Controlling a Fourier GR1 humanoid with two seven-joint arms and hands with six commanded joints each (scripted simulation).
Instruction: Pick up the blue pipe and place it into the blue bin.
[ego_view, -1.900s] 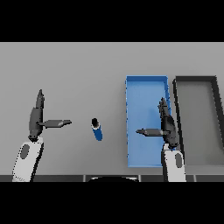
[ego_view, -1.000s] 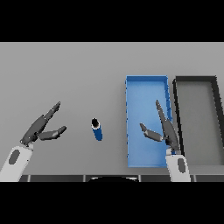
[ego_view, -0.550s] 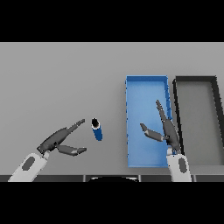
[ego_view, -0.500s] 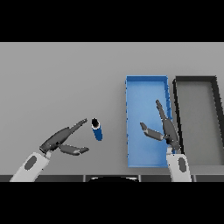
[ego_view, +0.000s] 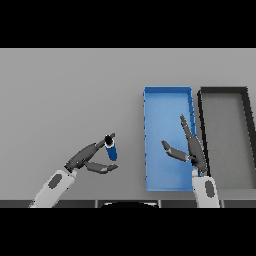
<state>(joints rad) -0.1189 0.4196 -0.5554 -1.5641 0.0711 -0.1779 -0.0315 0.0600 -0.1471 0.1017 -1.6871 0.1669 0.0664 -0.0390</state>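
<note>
The blue pipe (ego_view: 111, 148) is a short blue cylinder with a dark top end, standing on the grey table left of the blue bin (ego_view: 149, 131). My left hand (ego_view: 86, 159) reaches in from the lower left, open, its fingertips touching the pipe's top end and its thumb stretched just below the pipe. My right hand (ego_view: 191, 148) hovers over the bin's lower right part, open with fingers pointing up and thumb out to the left, holding nothing.
A dark grey bin (ego_view: 205, 112) stands right of the blue bin, side by side with it. The grey table (ego_view: 65, 95) stretches far to the left and back.
My left hand has swept from the far left toward the pipe, dropped low, and its fingertips now reach the pipe. The right hand has stayed nearly still over the blue bin.
</note>
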